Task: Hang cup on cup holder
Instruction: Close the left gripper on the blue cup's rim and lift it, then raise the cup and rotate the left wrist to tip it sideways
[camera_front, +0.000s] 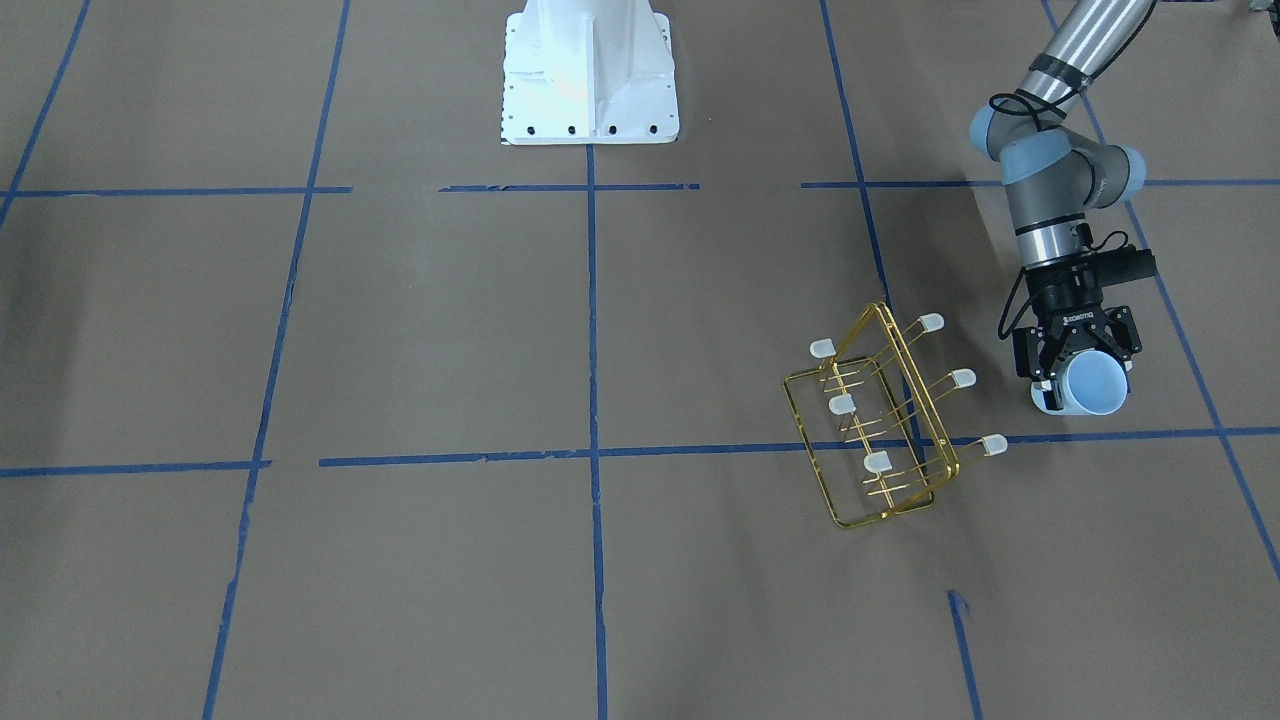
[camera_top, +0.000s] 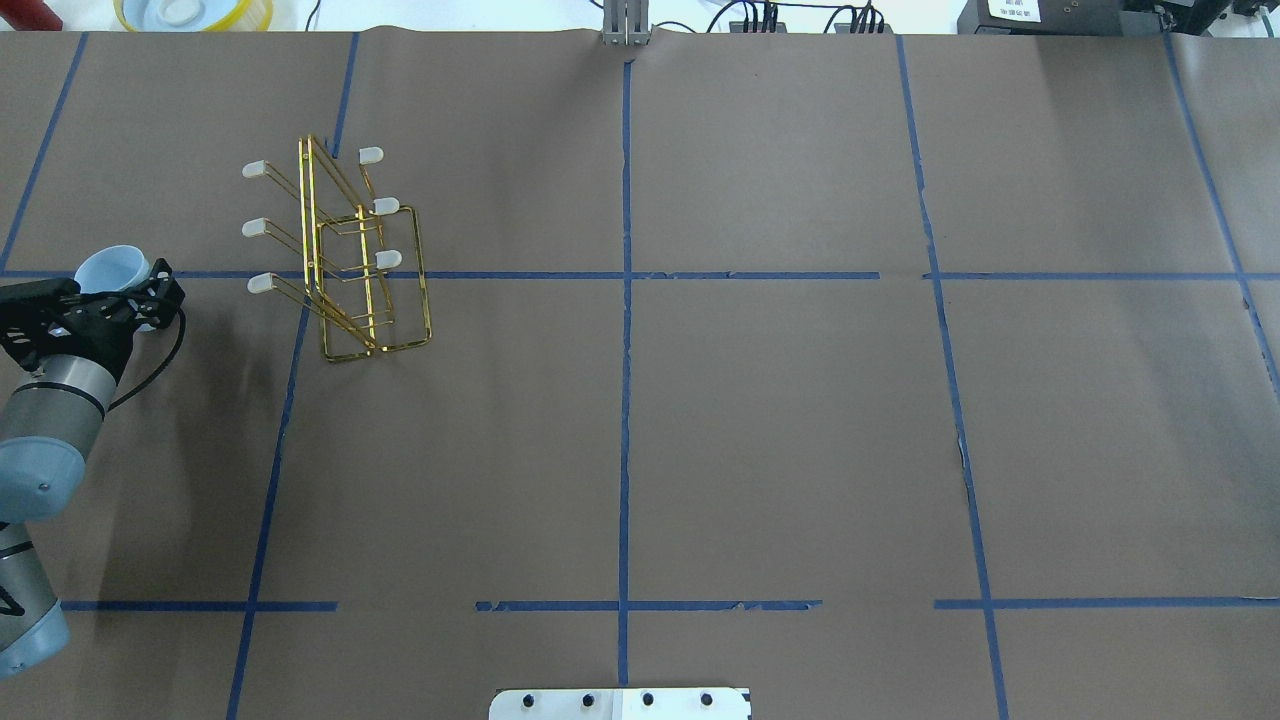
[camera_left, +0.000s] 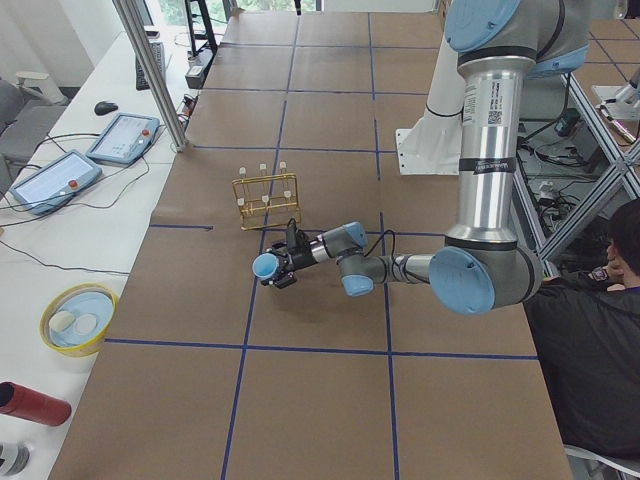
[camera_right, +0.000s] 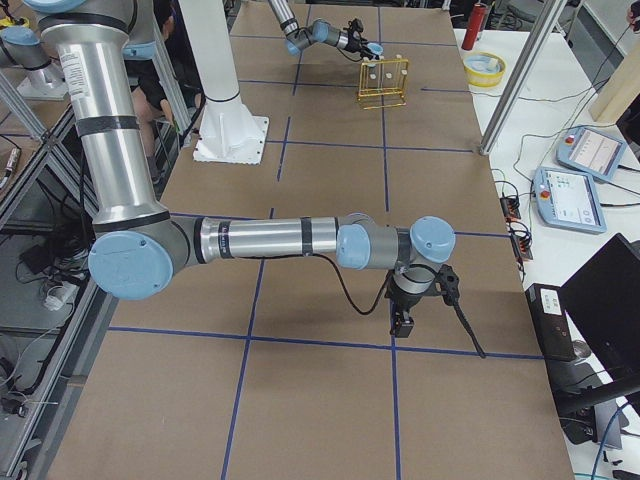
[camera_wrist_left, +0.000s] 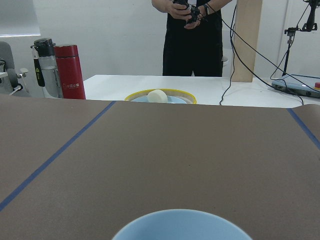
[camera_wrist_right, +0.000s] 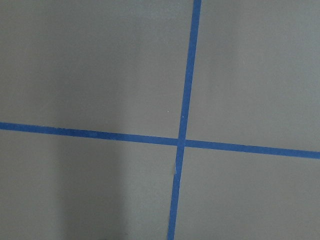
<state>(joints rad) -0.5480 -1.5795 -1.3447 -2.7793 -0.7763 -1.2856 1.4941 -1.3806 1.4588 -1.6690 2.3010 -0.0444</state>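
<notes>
The cup (camera_front: 1097, 390) is pale blue and lies sideways in my left gripper (camera_front: 1085, 372), which is open around it a little above the table. It sits to the robot's left of the cup holder (camera_front: 917, 385), a gold wire rack with white-capped prongs, and is apart from it. In the overhead view the left gripper (camera_top: 115, 287) is open around the cup (camera_top: 112, 266) left of the rack (camera_top: 368, 270). The cup's rim (camera_wrist_left: 182, 227) fills the bottom of the left wrist view. My right gripper (camera_right: 402, 322) hangs over bare table far from the rack; it is open.
The white robot base (camera_front: 588, 75) stands at the table's middle edge. A yellow-rimmed bowl (camera_top: 190, 12) and a red bottle (camera_wrist_left: 70, 72) sit on the white bench beyond the table. A person (camera_wrist_left: 192, 35) stands behind the bench.
</notes>
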